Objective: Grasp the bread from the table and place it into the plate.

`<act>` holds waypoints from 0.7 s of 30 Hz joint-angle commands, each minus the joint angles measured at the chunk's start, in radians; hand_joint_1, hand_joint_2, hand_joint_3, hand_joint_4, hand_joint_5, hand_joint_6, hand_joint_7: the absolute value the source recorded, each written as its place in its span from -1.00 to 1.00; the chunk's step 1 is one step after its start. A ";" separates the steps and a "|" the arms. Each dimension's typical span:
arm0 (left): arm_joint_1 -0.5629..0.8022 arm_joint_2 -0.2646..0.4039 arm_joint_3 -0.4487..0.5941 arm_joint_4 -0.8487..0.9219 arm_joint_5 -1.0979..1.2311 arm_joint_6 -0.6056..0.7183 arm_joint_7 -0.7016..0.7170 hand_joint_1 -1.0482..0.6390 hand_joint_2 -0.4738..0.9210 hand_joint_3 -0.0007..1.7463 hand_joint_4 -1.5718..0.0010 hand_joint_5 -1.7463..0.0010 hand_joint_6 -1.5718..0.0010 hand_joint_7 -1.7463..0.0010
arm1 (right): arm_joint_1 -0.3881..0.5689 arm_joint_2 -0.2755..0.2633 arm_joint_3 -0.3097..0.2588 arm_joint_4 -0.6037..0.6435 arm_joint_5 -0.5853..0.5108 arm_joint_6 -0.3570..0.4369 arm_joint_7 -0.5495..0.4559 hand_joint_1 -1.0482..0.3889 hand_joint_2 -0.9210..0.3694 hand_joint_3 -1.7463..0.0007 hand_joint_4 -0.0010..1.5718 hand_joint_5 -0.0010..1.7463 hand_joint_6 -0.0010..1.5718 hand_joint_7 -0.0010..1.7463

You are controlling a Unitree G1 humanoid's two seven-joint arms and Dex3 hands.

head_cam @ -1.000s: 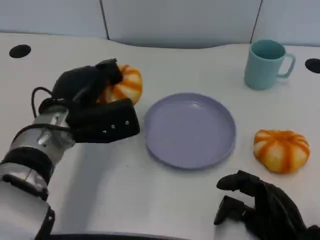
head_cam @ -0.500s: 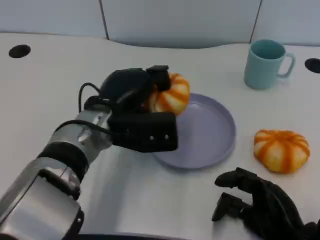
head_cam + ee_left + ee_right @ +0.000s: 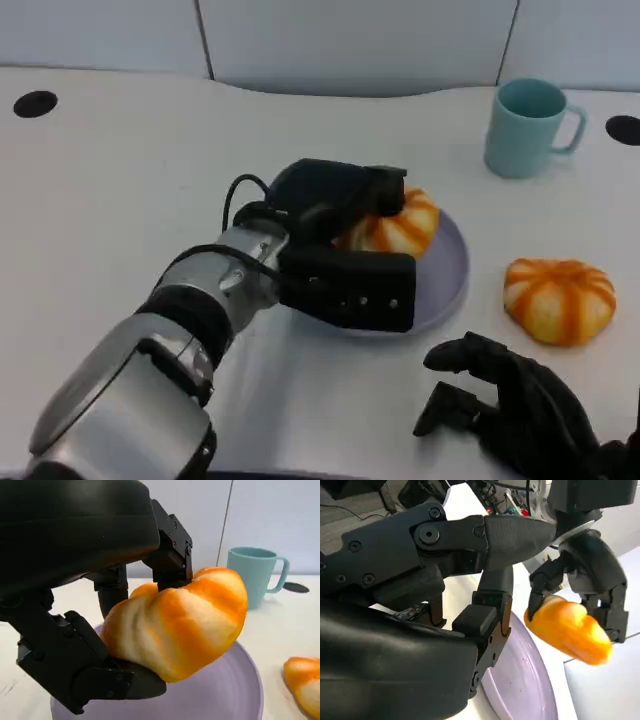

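My left robot hand [image 3: 335, 205] has carried the bread [image 3: 393, 226] from the counter [image 3: 120, 170] to just over the plate [image 3: 448, 275], gripping its soft, light body around the sides.

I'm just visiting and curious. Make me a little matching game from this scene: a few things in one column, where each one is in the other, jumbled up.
Things:
1. orange striped bread held in the left hand
2. second orange striped bread
3. teal ceramic mug
4. right hand

Places:
A. far right of the table, upright
B. above the round lavender plate
C. near edge, holding nothing
D. on the table, right of the plate

Pairs: 1-B, 2-D, 3-A, 4-C
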 commanded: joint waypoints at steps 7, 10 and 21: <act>-0.019 0.006 -0.025 0.008 0.016 0.025 -0.025 -0.09 0.30 0.24 -0.23 -1.00 0.04 -1.00 | 0.025 0.004 -0.002 0.007 0.008 0.034 -0.018 -0.29 -1.00 0.62 -0.01 0.42 0.02 -0.03; -0.029 0.009 -0.044 0.008 0.031 0.037 -0.031 -0.25 0.45 -0.07 -0.06 -1.00 0.23 -1.00 | 0.028 0.005 0.000 0.002 0.007 0.032 -0.018 -0.29 -1.00 0.62 -0.01 0.40 0.03 -0.04; -0.051 -0.002 -0.075 0.005 0.063 0.111 -0.064 -0.66 1.00 -0.73 0.98 -0.46 0.98 -0.35 | 0.022 0.004 -0.001 0.016 0.007 0.021 -0.018 -0.28 -1.00 0.61 0.00 0.39 0.03 -0.05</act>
